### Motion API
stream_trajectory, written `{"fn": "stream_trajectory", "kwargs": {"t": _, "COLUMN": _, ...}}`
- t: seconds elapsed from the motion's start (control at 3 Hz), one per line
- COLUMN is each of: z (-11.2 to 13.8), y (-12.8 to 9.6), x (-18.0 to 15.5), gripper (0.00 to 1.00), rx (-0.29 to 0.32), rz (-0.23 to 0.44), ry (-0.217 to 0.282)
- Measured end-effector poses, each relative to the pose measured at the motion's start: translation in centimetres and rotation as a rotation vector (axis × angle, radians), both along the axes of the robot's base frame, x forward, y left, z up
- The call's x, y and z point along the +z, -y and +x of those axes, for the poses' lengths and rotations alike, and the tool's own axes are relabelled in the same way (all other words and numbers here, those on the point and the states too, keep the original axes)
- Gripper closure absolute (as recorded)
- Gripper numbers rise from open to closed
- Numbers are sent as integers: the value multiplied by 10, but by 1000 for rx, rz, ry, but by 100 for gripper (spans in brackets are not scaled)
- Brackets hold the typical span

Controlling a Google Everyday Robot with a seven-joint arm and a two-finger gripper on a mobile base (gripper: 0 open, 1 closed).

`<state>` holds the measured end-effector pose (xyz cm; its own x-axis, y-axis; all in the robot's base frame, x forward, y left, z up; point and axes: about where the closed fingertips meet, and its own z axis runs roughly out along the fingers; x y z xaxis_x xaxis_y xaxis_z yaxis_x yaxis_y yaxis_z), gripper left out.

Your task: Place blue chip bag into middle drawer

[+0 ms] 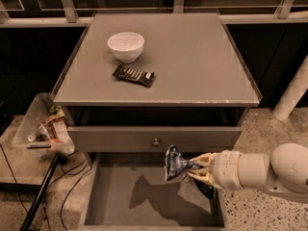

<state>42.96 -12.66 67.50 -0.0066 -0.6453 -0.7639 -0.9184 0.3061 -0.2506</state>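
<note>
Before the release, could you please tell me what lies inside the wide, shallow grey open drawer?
Inside the wide grey drawer, only bare floor and a shadow show. The gripper, shut on the crumpled dark navy foil chip bag above it, hides part of the right side.
</note>
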Motion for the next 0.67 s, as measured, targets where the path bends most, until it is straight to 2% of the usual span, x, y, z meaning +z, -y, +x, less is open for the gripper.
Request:
{"fn": "stream_trajectory", "kwargs": {"t": 0.33, "z": 0, "y": 0, "x": 0, "gripper": 100, "rx": 0, "rz": 0, "ry": 0}}
{"fn": "stream_trajectory", "kwargs": {"t": 0.67, "z": 5, "y": -9, "x": -19, "gripper": 100, "rx": 12, "rz": -8, "ry": -33}}
